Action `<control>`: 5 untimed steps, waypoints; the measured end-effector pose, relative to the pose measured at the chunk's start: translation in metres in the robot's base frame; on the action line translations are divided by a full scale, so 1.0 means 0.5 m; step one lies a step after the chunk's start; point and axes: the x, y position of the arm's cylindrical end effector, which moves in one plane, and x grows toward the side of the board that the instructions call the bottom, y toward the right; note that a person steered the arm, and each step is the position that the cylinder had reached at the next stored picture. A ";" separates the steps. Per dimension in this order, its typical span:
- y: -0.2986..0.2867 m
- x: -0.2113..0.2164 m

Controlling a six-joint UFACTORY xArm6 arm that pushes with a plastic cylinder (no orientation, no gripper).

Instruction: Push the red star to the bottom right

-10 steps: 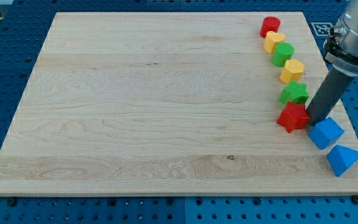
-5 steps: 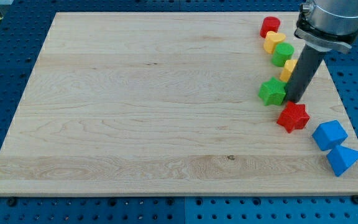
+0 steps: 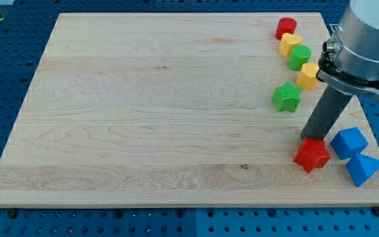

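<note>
The red star (image 3: 312, 156) lies on the wooden board (image 3: 143, 105) near the view's bottom right, just left of two blue blocks. My tip (image 3: 310, 138) rests against the star's upper edge, and the dark rod rises up and to the right from there. A blue cube-like block (image 3: 349, 142) and a blue pyramid-like block (image 3: 362, 168) sit to the star's right, close to it.
A green star (image 3: 286, 97) lies above and left of my tip. Along the right edge toward the top sit a red cylinder (image 3: 285, 27), a yellow block (image 3: 290, 43), a green cylinder (image 3: 300, 56) and a yellow block (image 3: 308, 75) partly behind the arm.
My tip swung from the star's right to above it, nudged the green star left, then pushed the red star down toward the view's bottom, close beside the blue blocks.
</note>
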 end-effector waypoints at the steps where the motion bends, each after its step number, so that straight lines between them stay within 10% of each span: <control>1: -0.037 0.000; 5: -0.042 0.045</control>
